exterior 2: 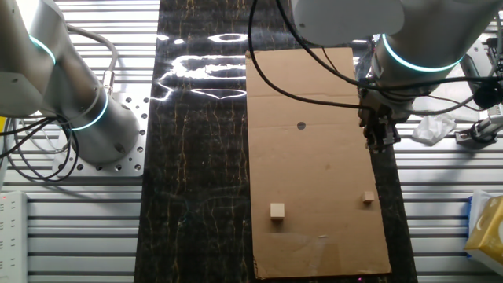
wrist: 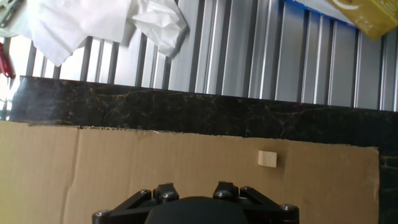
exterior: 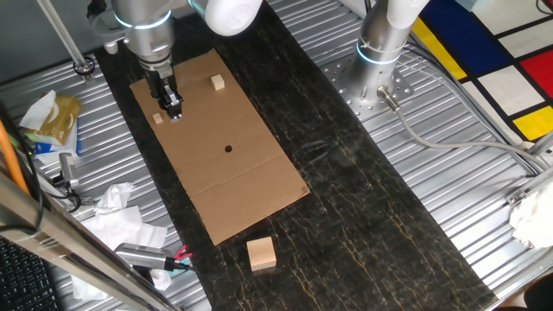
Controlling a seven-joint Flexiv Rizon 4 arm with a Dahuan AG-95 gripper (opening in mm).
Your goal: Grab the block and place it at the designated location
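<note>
From my station I see the gripper [exterior: 174,111] hanging over the cardboard [exterior: 242,186] near its edge, with the block [exterior: 156,118] lying on the sheet just beside it, apart from the fingers. In the other fixed view the gripper [exterior 2: 380,141] sits at the sheet's right edge and the block [exterior 2: 368,198] lies on the cardboard [exterior 2: 314,196] nearer the camera, with a clear gap between them. The fingers are spread apart: both fixed views show them only as a dark, blurred mass, but the hand view shows both at the bottom of the frame, with a gap between them. Nothing seems to be pinched between them.

In the hand view the block [wrist: 267,159] rests alone on the cardboard [wrist: 124,162], right of centre, close to the sheet's far edge.

The dot [exterior: 228,148] marks the middle of the sheet, well apart from the block; it also shows in the other fixed view [exterior 2: 301,125], and lies outside the hand view.

A bigger pale block [exterior: 217,82] sits on the cardboard too. The large cube [exterior: 261,253] stands off the sheet on the dark table [exterior: 363,225]; the other fixed view does not include it. Crumpled paper [wrist: 155,25] lies on the ribbed metal beyond, partly cropped.
</note>
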